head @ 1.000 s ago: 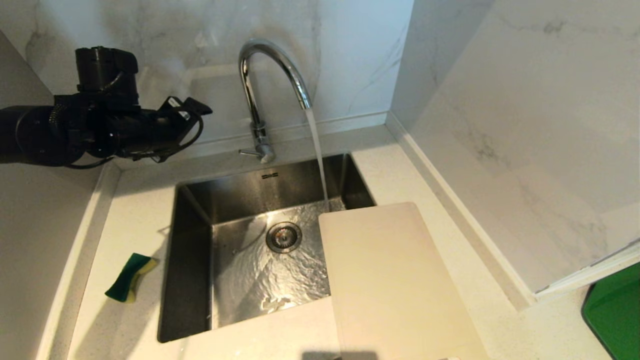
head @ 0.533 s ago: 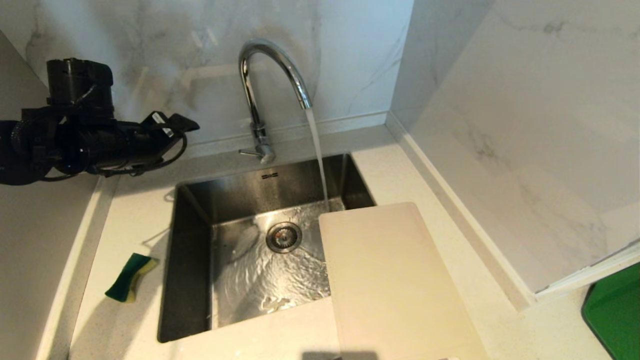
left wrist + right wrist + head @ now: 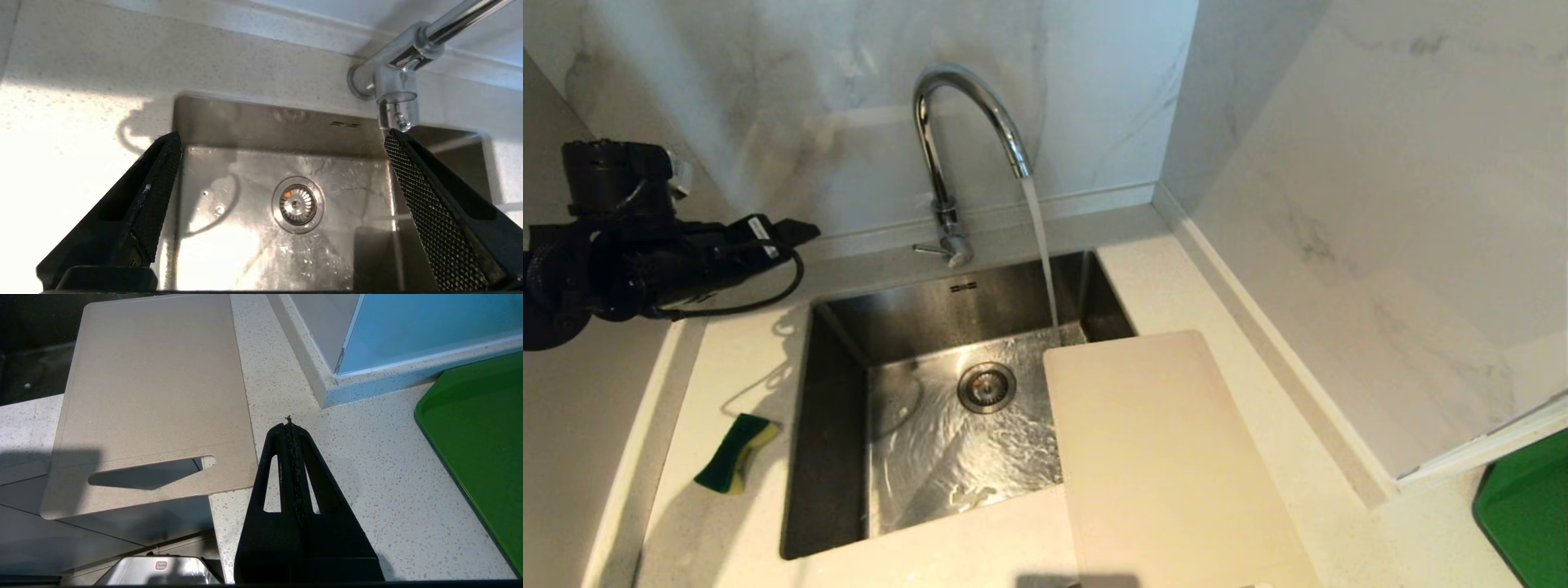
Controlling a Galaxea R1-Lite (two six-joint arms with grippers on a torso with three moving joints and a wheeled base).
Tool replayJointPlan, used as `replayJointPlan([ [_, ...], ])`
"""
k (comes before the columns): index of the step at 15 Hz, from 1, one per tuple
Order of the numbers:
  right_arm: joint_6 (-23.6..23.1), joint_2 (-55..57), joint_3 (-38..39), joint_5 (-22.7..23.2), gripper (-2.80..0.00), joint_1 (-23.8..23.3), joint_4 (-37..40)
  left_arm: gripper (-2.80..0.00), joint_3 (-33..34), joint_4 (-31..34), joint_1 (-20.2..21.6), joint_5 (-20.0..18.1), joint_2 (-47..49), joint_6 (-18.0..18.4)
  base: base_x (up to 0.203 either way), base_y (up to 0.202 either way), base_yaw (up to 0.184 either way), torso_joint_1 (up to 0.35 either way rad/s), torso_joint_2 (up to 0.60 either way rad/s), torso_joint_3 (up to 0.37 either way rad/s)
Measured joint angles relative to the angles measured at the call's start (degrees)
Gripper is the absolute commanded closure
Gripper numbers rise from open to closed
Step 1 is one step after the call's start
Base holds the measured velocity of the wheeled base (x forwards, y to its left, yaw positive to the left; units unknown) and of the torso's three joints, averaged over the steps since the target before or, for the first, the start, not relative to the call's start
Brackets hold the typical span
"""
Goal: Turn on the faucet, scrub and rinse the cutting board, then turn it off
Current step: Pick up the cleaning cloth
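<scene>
A: Where are the claws?

B: The left claw [image 3: 282, 171] hangs spread wide and empty above the sink's [image 3: 837, 425] left back corner; the faucet [image 3: 947, 147] stands just beyond it. The right claw [image 3: 291, 433] is pressed together, holding nothing, high over the counter [image 3: 347, 477].

A: And the board?

B: The board [image 3: 155, 388] lies flat below and beside that right claw, its far end jutting over the sink, slot end nearest.

A: How would it handle?

B: Thin, stiff, probably light, and slick once wet. I'd pinch the rim by the slot.

A: What's in the sink?

B: Running water over the drain [image 3: 986, 386]. The sponge [image 3: 737, 452] sits on the counter, below the left claw.
</scene>
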Motion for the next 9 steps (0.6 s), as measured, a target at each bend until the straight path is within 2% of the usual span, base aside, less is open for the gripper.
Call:
replayJointPlan([
  [2,-0.02,0.0,0.0,0.05,0.0,0.0,-0.02,0.0,1.25,0.2,0.26,-2.32,-0.79,0.44,0.0,0.0,0.0,0.0,0.0,0.0],
  [6,0.0,0.0,0.0,0.05,0.0,0.0,-0.02,0.0,4.19,1.52,0.81,-2.49,-2.31,5.66,0.0,0.0,0.0,0.0,0.0,0.0],
  [9,-0.02,0.0,0.0,0.02,0.0,0.0,-0.02,0.0,5.53,1.5,1.73,-2.7,-3.91,6.5,0.0,0.0,0.0,0.0,0.0,0.0],
])
